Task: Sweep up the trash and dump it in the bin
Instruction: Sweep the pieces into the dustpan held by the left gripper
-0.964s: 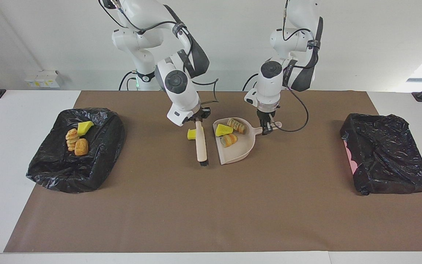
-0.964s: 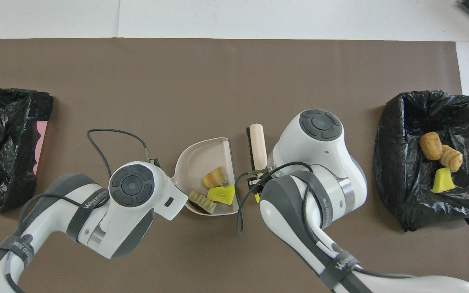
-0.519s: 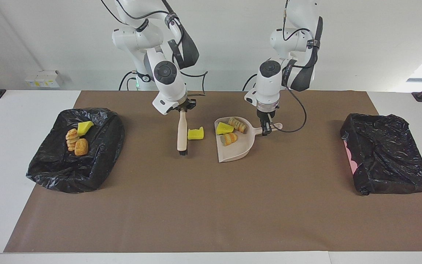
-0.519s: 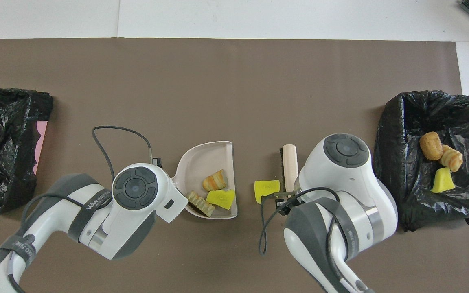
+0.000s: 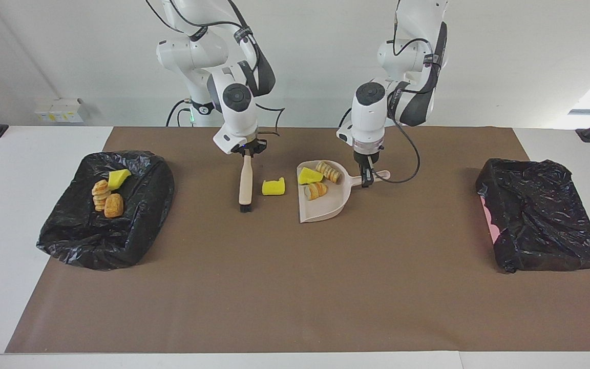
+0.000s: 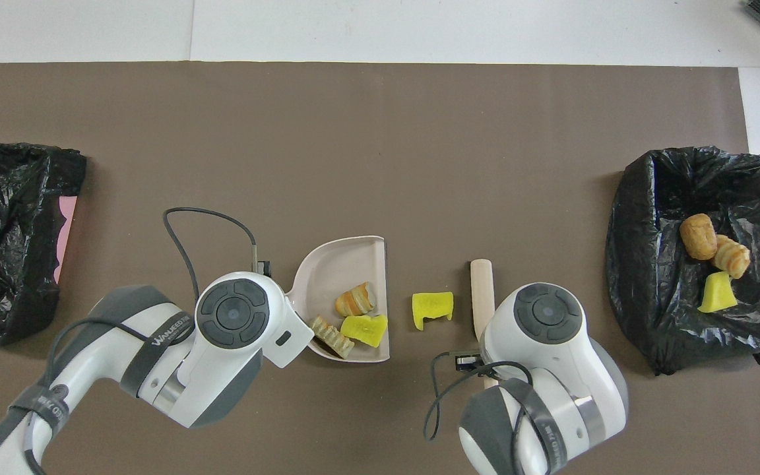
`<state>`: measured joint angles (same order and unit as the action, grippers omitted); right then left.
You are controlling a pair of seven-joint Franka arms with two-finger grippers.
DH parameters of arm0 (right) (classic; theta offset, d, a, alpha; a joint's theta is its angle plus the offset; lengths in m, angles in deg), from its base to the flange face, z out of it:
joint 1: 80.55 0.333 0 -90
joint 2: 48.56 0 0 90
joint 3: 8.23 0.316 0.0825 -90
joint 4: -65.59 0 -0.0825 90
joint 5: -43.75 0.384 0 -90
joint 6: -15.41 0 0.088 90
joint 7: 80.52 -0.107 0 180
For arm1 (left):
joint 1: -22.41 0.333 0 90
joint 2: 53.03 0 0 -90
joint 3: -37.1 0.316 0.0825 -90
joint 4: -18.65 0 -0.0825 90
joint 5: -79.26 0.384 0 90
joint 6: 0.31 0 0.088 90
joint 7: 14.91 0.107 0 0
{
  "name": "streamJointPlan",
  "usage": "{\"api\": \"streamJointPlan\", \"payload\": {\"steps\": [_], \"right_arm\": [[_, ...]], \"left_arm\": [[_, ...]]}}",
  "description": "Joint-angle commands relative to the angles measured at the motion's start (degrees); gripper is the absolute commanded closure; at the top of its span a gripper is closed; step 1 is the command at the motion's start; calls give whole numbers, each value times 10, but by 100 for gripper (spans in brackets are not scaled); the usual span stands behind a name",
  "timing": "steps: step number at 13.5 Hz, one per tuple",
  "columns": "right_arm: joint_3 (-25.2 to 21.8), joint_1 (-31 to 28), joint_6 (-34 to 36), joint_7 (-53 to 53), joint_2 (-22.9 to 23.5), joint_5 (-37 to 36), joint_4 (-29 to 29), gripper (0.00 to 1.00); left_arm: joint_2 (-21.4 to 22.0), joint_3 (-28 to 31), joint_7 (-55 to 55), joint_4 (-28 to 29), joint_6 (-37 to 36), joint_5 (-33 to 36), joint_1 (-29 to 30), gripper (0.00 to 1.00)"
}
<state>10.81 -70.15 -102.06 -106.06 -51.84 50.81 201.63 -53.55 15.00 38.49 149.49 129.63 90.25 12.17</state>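
Pinching the brush handle, the right gripper ought to drag low and straight, pushing the yellow sponge lying between brush and dustpan, whose handle the left gripper clamps flat.

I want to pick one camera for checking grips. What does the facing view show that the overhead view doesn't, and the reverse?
Facing view only: the left gripper shut on the dustpan handle, the right gripper shut on the brush handle, and the brush's dark bristles.
Overhead view only: nothing more of the grips; the arms' wrists cover both grips here.
Both: the pink wall of the empty bin, three trash pieces in the dustpan, one yellow sponge on the mat between dustpan and brush, three pieces in the other bin.
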Motion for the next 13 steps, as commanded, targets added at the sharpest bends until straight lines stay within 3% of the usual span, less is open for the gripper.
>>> {"api": "streamJointPlan", "payload": {"steps": [1, 5, 7, 13], "right_arm": [[5, 46, -25, -58, 65, 4, -49, 100], [5, 90, -21, -89, 149, 73, -174, 100], [5, 102, -27, -120, 177, 79, -206, 100], [-1, 59, 58, -116, 144, 64, -208, 100]], "left_arm": [[18, 4, 0, 12, -8, 7, -7, 100], [16, 3, 0, 13, -3, 7, -4, 100], [16, 3, 2, 13, -4, 6, -2, 100], [11, 5, 8, 12, -1, 6, 7, 100]]}}
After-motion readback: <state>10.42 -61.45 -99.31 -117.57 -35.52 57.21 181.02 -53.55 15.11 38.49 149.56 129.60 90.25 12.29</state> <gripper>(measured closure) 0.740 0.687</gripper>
